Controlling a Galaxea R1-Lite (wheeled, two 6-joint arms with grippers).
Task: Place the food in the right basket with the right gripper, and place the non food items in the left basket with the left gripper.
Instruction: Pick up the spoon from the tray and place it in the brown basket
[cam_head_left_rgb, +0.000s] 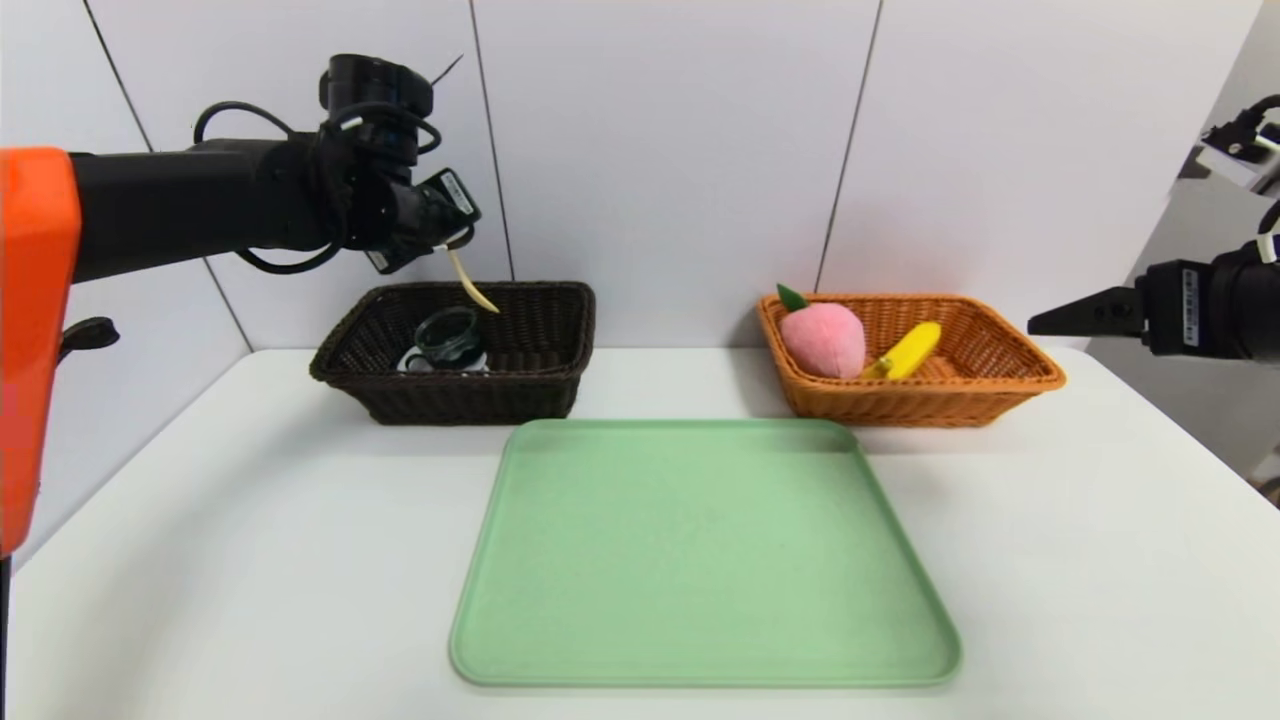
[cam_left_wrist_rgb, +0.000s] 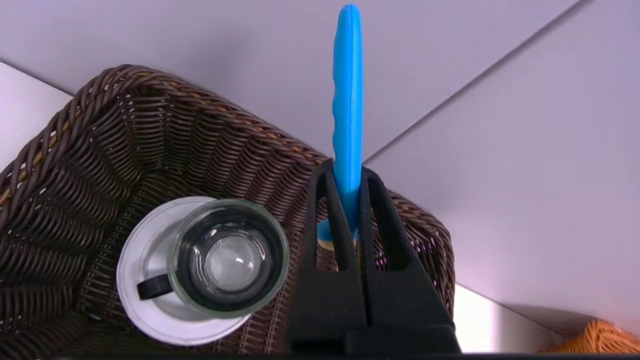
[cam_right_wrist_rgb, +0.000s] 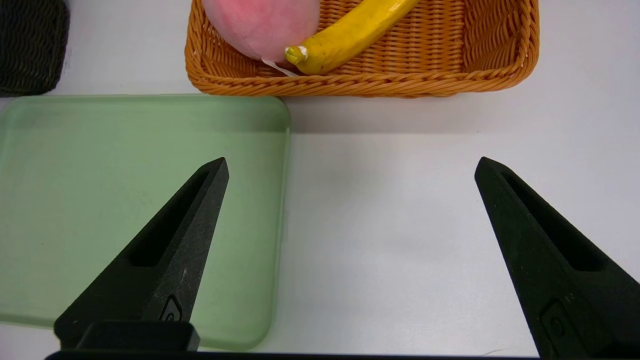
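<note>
My left gripper (cam_head_left_rgb: 447, 243) (cam_left_wrist_rgb: 345, 170) hangs above the dark brown left basket (cam_head_left_rgb: 540, 390) (cam_left_wrist_rgb: 75, 165), shut on the spoon (cam_head_left_rgb: 473, 284) by its blue handle (cam_left_wrist_rgb: 348, 100). The tan bowl end points down over the basket. Inside the basket the glass cup (cam_head_left_rgb: 447, 336) (cam_left_wrist_rgb: 230, 257) with a black handle sits on the white saucer. In the orange right basket (cam_head_left_rgb: 990, 395) (cam_right_wrist_rgb: 400, 82) lie the pink peach (cam_head_left_rgb: 823, 338) (cam_right_wrist_rgb: 260, 25) and the banana (cam_head_left_rgb: 908, 350) (cam_right_wrist_rgb: 350, 35). Off at the table's right edge, my right gripper (cam_head_left_rgb: 1035, 322) (cam_right_wrist_rgb: 351, 167) is open and holds nothing.
A light green tray (cam_head_left_rgb: 700, 560) (cam_right_wrist_rgb: 100, 175) lies bare in the middle of the white table (cam_head_left_rgb: 1100, 560), in front of both baskets. A white panelled wall stands right behind the baskets.
</note>
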